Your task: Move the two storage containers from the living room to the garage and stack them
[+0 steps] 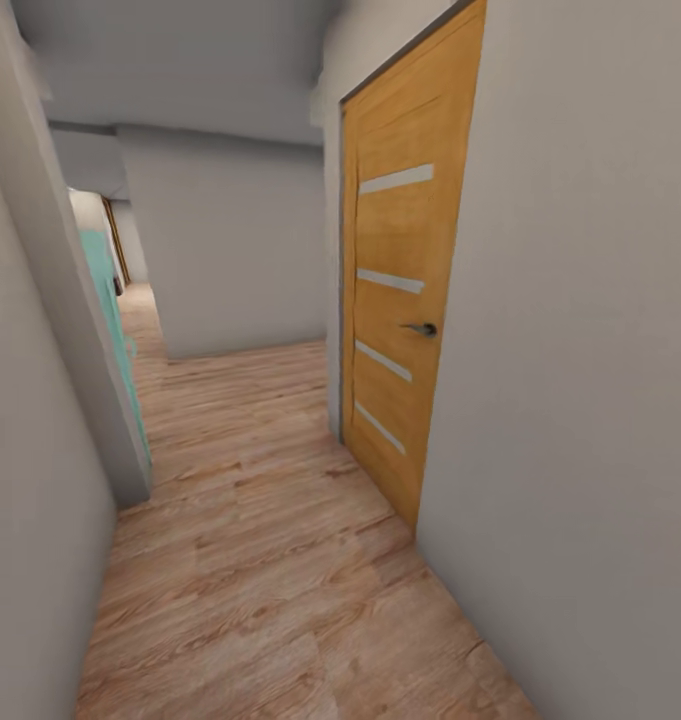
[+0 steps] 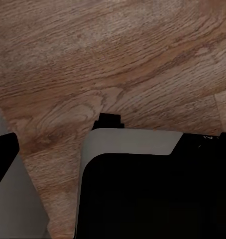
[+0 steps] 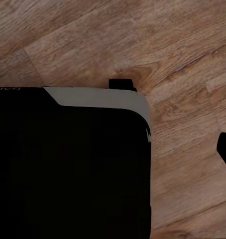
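The two storage containers are out of view, and so are the living room and the garage. I am in a narrow hallway with a light wood plank floor (image 1: pixel 260 560). Both wrist views look down past my black and grey base (image 2: pixel 153 189) (image 3: pixel 68 164) onto those planks. A dark fingertip (image 2: pixel 4 159) shows at the edge of the left wrist view, and another dark fingertip (image 3: pixel 225 149) at the edge of the right wrist view. Nothing is seen between the fingers, and how the jaws stand cannot be read.
A closed orange wooden door (image 1: pixel 400 300) with a metal handle (image 1: pixel 421 328) stands in the right wall. A grey wall (image 1: pixel 240 250) closes the hallway ahead, with a passage running off to its left. A teal panel (image 1: pixel 115 320) shows behind the left wall's corner.
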`<state>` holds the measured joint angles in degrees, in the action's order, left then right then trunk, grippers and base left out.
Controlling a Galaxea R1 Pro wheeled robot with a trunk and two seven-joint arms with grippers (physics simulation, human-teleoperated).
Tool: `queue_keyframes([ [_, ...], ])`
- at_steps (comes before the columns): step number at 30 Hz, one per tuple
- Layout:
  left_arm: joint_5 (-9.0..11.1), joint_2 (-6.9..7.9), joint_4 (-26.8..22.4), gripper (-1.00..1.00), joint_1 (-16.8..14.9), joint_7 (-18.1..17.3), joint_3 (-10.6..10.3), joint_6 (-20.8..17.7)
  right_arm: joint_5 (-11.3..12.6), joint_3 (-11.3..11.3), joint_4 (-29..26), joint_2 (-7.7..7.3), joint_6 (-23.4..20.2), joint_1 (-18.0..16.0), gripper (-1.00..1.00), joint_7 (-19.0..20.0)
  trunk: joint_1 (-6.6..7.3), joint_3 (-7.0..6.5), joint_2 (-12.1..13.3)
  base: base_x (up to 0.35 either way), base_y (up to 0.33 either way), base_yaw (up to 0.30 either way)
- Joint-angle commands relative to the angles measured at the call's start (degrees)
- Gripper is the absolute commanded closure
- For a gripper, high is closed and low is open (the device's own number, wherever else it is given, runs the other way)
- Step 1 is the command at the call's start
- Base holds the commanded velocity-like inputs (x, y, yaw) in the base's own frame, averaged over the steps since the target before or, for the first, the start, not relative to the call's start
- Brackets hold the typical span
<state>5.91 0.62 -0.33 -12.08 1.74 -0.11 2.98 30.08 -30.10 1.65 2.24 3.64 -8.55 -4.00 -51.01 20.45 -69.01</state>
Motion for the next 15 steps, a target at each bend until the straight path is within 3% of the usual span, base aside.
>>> queue_keyframes([
  [1, 0.59, -0.01, 0.07, -1.0, -0.05, 0.02, -0.07, 0.19, 0.52, -0.48, 0.18, 0.05, 0.31, -0.06, -1.0, -0.04, -0.03, 0.06, -0.03, 0.315, 0.0, 0.204],
  [15, 0.6, -0.01, 0.07, -1.0, -0.05, 0.02, -0.07, 0.19, 0.6, -0.4, 0.19, 0.0, 0.31, -0.06, -1.0, -0.04, -0.03, 0.06, -0.03, 0.315, 0.0, 0.028],
])
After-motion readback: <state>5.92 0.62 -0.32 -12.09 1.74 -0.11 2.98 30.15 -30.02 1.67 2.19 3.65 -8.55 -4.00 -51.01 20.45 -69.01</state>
